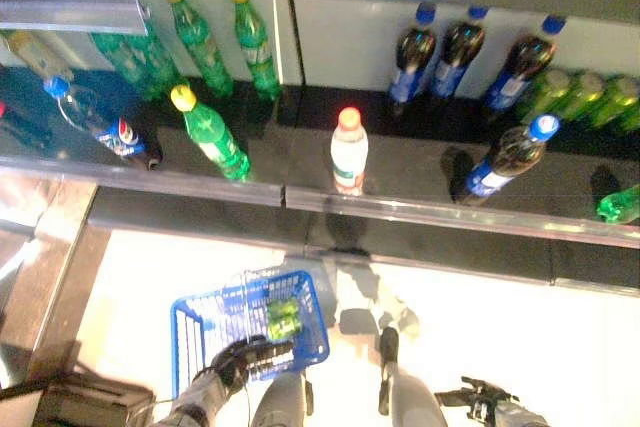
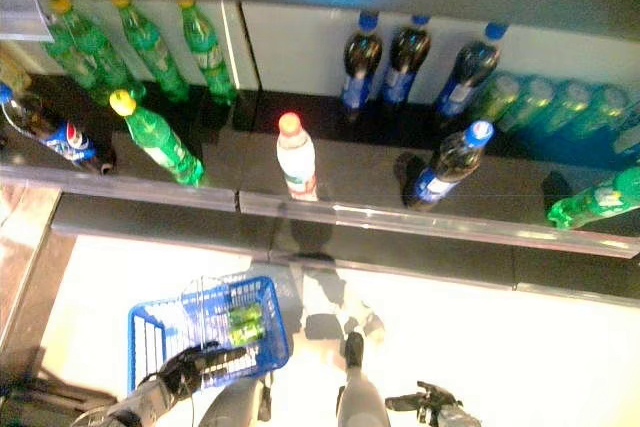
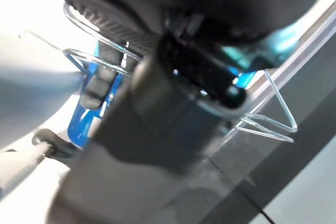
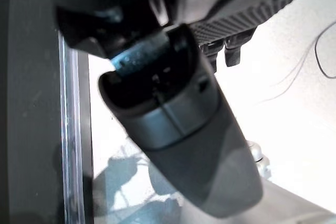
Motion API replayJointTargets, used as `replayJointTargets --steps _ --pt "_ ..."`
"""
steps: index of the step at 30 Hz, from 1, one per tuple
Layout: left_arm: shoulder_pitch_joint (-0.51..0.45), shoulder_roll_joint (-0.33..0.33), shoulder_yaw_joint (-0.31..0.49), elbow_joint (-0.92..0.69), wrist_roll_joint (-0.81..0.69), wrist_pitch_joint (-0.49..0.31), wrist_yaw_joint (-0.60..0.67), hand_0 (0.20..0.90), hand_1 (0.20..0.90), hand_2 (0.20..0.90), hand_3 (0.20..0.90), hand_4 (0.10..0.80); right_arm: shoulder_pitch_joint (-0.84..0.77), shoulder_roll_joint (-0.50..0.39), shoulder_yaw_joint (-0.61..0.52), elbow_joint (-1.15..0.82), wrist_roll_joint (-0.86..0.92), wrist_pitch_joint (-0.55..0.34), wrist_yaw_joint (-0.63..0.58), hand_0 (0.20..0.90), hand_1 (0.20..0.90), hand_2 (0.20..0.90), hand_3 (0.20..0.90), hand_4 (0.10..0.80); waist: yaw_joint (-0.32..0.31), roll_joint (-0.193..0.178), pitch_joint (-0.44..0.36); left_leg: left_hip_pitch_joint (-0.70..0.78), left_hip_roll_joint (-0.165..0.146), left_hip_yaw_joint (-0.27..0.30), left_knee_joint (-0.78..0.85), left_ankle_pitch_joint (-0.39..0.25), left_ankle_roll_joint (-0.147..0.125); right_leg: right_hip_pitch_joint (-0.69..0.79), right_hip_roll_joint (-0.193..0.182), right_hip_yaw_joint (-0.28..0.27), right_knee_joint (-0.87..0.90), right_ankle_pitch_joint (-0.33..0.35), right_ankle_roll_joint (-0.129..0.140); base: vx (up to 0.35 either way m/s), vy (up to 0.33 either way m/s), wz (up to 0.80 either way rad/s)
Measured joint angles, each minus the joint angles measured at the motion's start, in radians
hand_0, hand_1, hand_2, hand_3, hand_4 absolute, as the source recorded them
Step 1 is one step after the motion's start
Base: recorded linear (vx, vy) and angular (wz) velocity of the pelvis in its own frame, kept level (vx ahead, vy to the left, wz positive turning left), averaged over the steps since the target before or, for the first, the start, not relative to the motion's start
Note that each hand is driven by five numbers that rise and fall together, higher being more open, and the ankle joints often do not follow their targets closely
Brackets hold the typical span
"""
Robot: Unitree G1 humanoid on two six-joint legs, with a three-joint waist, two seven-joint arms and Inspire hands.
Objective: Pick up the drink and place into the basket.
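Left hand (image 1: 240,357) curls round the blue basket (image 1: 195,322) handle; green drink (image 1: 283,315) already inside it. White bottle (image 1: 349,151) stands on the shelf (image 1: 420,209) above the basket. Right hand (image 1: 478,402), right of basket, looks empty, fingers loosely spread. Next: reach up for another drink.

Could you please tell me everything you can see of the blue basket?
The blue basket is an open plastic shopping basket, hanging low over the pale floor, below the drinks shelf. Green cans lie inside it. The left hand grips its handle, fingers curled round the wire; nothing else touches it.
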Motion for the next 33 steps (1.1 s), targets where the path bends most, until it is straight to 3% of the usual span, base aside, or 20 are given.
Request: replayJointTargets --steps 5,10,15,22,27,33 --pt "-0.028 0.032 0.001 -0.002 -0.039 -0.042 -0.003 0.300 0.300 0.300 0.200 0.100 -0.045 -0.003 0.000 -0.029 0.073 -0.095 -0.004 0.900 0.900 0.900 0.900 0.800 0.004 -0.022 0.024 -0.126 -0.021 -0.019 0.201 -0.089 -0.005 -0.165 -0.037 0.008 0.299 -0.146 -0.017 -0.079 0.001 0.14" --pt "-0.039 0.056 0.003 -0.027 -0.065 -0.047 0.007 0.300 0.300 0.300 0.200 0.100 -0.058 0.001 0.020 -0.219 0.182 -0.171 0.000 0.900 0.900 0.900 0.900 0.800 0.023 -0.023 0.040 -0.236 -0.021 -0.030 0.352 -0.142 -0.020 -0.283 -0.040 0.023 0.473 -0.212 -0.035 -0.057 0.005 0.02" --pt "-0.030 0.049 0.001 -0.082 -0.072 -0.047 0.025 0.300 0.300 0.300 0.200 0.100 -0.054 0.028 0.089 -0.591 0.213 -0.217 0.009 0.900 0.900 0.900 0.900 0.800 0.028 -0.019 0.054 -0.279 -0.021 -0.057 0.368 -0.138 -0.034 -0.334 -0.034 0.021 0.515 -0.219 -0.053 -0.050 0.012 0.04" --pt "0.041 0.053 0.005 -0.122 -0.108 -0.062 0.027 0.300 0.300 0.300 0.200 0.100 -0.005 0.014 0.125 -0.990 0.142 -0.226 0.032 0.900 0.900 0.900 0.900 0.800 0.017 -0.040 0.067 -0.279 -0.021 -0.057 0.368 -0.138 -0.034 -0.333 -0.033 0.023 0.511 -0.217 -0.047 -0.004 0.013 0.00" --pt "0.061 0.070 0.008 -0.115 -0.134 -0.063 0.030 0.300 0.300 0.300 0.200 0.100 -0.002 -0.046 0.164 -1.147 0.116 -0.225 0.078 0.900 0.900 0.900 0.900 0.800 0.015 -0.058 0.082 -0.278 -0.023 -0.055 0.370 -0.137 -0.035 -0.330 -0.037 0.023 0.511 -0.215 -0.043 -0.006 0.035 0.01" --pt "0.065 0.069 0.006 -0.109 -0.142 -0.067 0.030 0.300 0.300 0.300 0.200 0.100 -0.024 -0.070 0.163 -1.217 0.119 -0.225 0.083 0.900 0.900 0.900 0.900 0.800 0.019 -0.056 0.097 -0.267 -0.026 -0.054 0.384 -0.138 -0.033 -0.311 -0.039 0.024 0.506 -0.210 -0.038 0.010 0.010 0.00"
